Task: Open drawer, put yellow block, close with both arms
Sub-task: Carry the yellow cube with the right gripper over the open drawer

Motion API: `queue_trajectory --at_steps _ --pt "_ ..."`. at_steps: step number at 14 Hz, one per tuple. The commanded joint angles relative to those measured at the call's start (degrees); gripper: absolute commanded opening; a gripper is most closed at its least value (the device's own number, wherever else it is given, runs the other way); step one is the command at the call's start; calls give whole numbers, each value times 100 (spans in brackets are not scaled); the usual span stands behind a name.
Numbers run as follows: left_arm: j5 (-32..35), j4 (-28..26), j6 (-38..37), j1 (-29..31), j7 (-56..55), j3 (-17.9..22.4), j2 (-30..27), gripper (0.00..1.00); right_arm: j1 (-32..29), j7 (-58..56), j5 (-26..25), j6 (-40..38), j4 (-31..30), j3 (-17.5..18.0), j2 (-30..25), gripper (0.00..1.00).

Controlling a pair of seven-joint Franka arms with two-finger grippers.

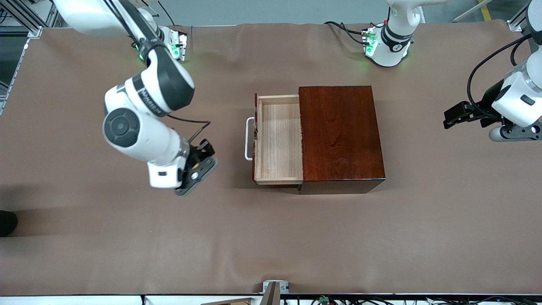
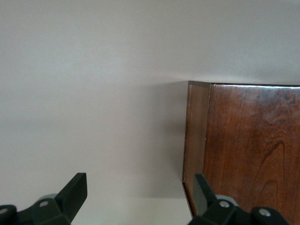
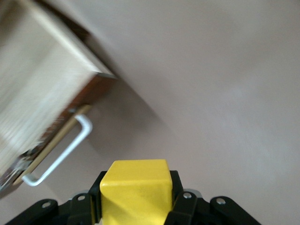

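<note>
The right gripper (image 3: 136, 206) is clamped on the yellow block (image 3: 135, 192), up over the bare table (image 1: 127, 245) toward the right arm's end, beside the white handle (image 1: 249, 139) of the drawer (image 1: 278, 140). The drawer stands pulled out of the dark wooden box (image 1: 341, 133), its pale tray showing nothing inside. The left gripper (image 2: 136, 197) waits with its fingers (image 2: 75, 192) spread wide and holding nothing, over the table just beside the box, toward the left arm's end
</note>
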Motion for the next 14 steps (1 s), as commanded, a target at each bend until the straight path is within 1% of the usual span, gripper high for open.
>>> queue_trajectory --at_steps 1,3,5,7,10,14 --pt "-134 -41 69 36 20 -4 -22 100 73 -1303 28 154 209 305 49 0" --pt "-134 -41 77 36 20 -4 4 100 502 -1772 28 453 192 342 67 0" --pt "-134 -41 77 36 20 -4 13 100 1108 -1756 -51 848 139 324 111 0" --pt "-134 -41 86 36 20 -4 22 100 1417 -1747 -191 1077 25 315 216 0" --pt "-134 -41 77 36 20 -4 48 100 1734 -1712 -525 1192 -247 306 347 0" --pt "-134 -32 78 36 20 -4 57 100 1761 -1703 -570 1491 -546 315 594 0"
